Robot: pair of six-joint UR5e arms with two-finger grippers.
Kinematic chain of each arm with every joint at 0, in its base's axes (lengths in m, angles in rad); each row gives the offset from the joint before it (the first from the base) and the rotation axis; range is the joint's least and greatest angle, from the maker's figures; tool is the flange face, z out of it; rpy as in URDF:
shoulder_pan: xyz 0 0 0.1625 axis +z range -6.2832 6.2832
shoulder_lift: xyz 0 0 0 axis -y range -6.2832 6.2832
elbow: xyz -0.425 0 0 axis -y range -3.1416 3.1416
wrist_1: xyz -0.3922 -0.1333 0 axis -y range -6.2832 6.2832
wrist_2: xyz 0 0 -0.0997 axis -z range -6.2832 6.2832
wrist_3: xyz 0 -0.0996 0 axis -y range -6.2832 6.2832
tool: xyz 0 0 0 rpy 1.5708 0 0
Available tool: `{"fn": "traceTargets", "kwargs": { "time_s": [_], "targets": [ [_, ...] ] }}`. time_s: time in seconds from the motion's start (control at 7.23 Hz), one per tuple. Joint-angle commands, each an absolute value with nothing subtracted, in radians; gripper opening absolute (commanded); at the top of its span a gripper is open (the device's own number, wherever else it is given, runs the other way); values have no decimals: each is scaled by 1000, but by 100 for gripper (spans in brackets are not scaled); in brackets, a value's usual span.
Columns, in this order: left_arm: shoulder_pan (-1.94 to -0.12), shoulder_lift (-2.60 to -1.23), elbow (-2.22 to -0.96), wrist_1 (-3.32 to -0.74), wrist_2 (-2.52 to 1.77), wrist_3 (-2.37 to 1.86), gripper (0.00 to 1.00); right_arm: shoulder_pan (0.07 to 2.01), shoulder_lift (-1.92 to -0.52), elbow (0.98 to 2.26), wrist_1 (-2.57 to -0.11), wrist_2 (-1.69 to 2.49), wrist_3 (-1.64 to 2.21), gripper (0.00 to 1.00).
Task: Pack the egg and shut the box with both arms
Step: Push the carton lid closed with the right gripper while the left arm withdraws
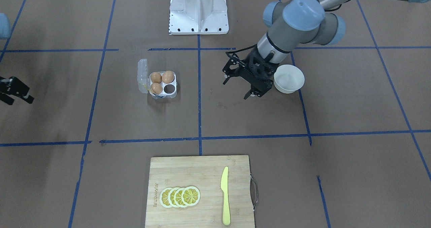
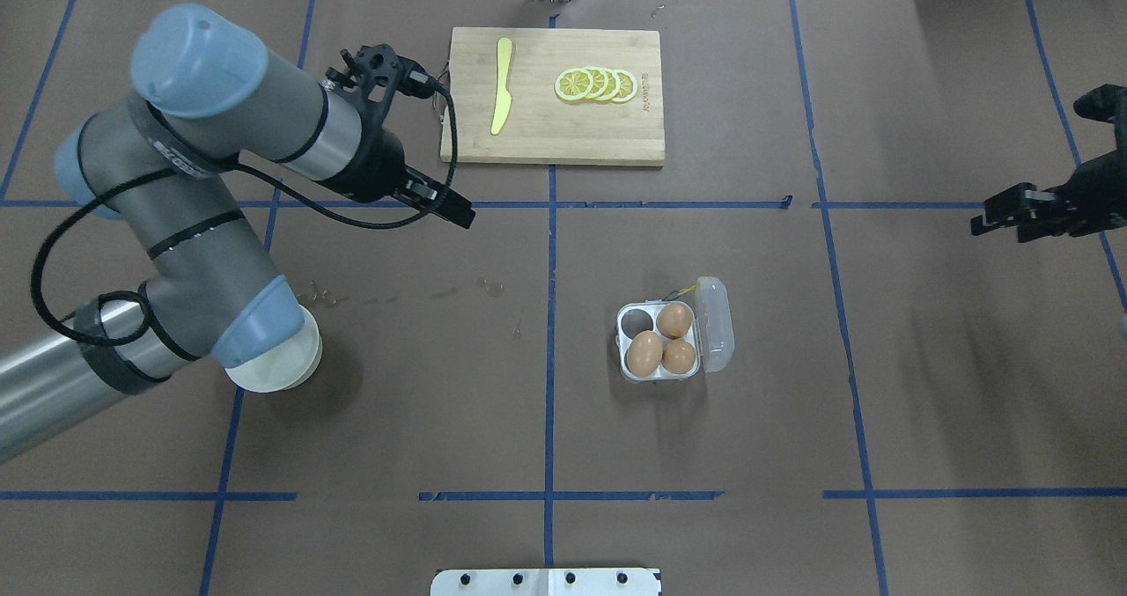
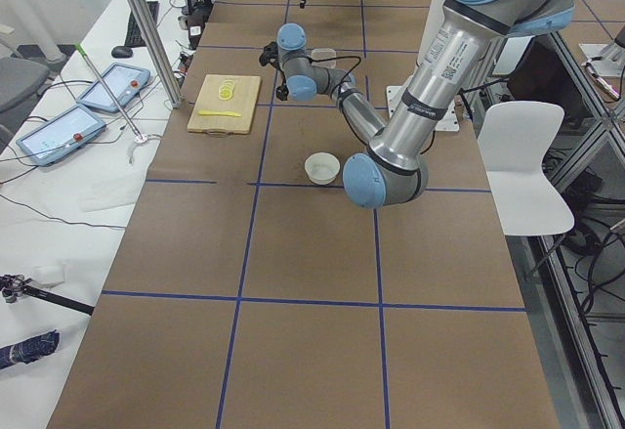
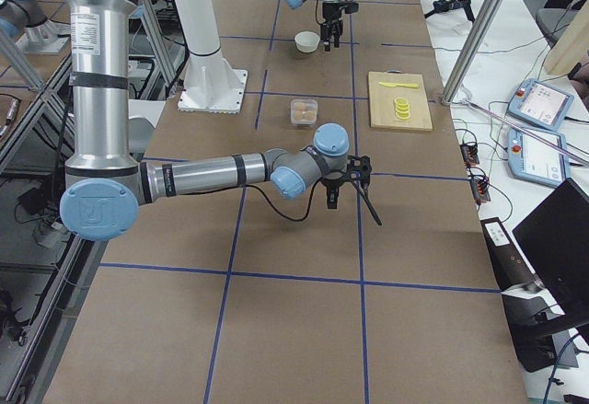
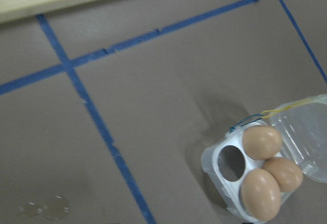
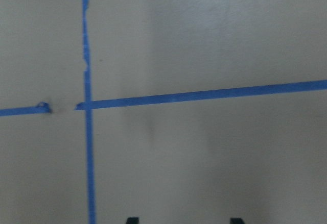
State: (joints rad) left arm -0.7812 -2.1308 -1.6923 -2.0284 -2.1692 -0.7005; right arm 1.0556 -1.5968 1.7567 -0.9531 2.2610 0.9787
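Note:
The clear egg box (image 2: 622,339) stands right of the table's middle with its lid (image 2: 715,323) open. Three orange-brown eggs (image 2: 673,320) fill three cells, and the fourth cell (image 2: 636,320) is empty. The box also shows in the front view (image 1: 171,93) and in the left wrist view (image 5: 212,157). My left gripper (image 1: 235,89) is open and empty. It hangs above the table between the box and the white bowl (image 1: 289,78), apart from both. My right gripper (image 2: 1004,224) is open and empty near the table's right edge, far from the box.
A wooden cutting board (image 2: 555,134) lies at the far side with a yellow knife (image 2: 502,85) and lemon slices (image 2: 597,85) on it. The white bowl (image 2: 273,367) looks empty and sits partly under my left arm. The white base (image 1: 198,12) is at the robot's side.

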Motion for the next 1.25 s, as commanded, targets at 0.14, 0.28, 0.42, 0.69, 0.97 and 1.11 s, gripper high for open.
{"fn": "traceTargets", "kwargs": {
  "time_s": [0.14,0.28,0.42,0.69,0.97,1.11],
  "targets": [
    [-903,-2047,-1700,-2028,-2223,-556,84,751,-1493,1839,-908,2027,1293,0],
    [-916,-2021,-1700,-2028,-2223,-523,84,715,-1421,1835,-961,2007,1322,0],
    [-916,-2011,-1698,-2028,-2224,-517,85,688,-1358,1836,-1041,1988,1322,0],
    [-916,-2006,-1695,-2028,-2223,-517,85,632,-1296,1836,-1068,1968,1327,0],
    [-914,-2006,-1697,-2028,-2223,-517,86,560,-1156,1835,-1148,1936,1434,0],
    [-916,-2006,-1694,-2029,-2223,-515,86,568,-1157,1848,-1176,1933,1431,0]
  ]
}}
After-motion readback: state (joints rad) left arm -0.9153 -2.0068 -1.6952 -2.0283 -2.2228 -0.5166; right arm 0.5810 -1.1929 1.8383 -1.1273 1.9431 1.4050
